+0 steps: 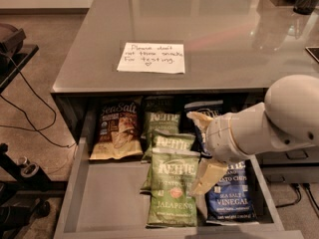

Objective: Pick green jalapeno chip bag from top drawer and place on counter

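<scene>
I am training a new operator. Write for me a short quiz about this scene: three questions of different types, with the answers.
1. True or false: the green jalapeno chip bag lies on the counter.
2. What lies on the counter? A) a white note B) a tan bag C) a blue bag
3. Where is the gripper?

Key:
1. False; it lies in the top drawer.
2. A.
3. Over the drawer's right half, open, at the green bag's right edge, next to the blue vinegar bag.
</scene>
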Controlling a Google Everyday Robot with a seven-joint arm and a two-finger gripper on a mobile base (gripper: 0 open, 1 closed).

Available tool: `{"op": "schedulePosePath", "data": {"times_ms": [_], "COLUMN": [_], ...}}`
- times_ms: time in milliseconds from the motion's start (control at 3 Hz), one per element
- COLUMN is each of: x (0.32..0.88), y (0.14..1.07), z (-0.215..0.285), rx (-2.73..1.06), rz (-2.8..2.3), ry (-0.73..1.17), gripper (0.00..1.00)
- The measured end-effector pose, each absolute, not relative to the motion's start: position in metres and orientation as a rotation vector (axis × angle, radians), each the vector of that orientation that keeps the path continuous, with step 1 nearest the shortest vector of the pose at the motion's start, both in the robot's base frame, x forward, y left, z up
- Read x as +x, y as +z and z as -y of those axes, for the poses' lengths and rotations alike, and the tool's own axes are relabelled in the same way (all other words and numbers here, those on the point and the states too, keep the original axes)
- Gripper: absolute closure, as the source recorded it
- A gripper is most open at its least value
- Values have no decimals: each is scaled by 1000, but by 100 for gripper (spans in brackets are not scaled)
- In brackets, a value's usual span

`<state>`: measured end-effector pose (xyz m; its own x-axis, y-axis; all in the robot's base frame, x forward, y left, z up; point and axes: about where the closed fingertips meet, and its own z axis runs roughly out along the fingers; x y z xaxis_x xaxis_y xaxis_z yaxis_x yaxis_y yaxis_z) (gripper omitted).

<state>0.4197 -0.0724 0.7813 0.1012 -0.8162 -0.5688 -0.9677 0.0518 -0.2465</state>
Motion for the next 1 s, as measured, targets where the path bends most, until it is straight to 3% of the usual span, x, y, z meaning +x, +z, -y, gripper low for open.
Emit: {"op": "schedulePosePath", "data": {"times_ms": [667, 1000], "x": [441, 452], "y": [745, 719], "z": [83, 88], "rx": [-1916, -1905], "rz": [-1641, -1682], "ry": [130, 156], "gripper": [0, 0]}}
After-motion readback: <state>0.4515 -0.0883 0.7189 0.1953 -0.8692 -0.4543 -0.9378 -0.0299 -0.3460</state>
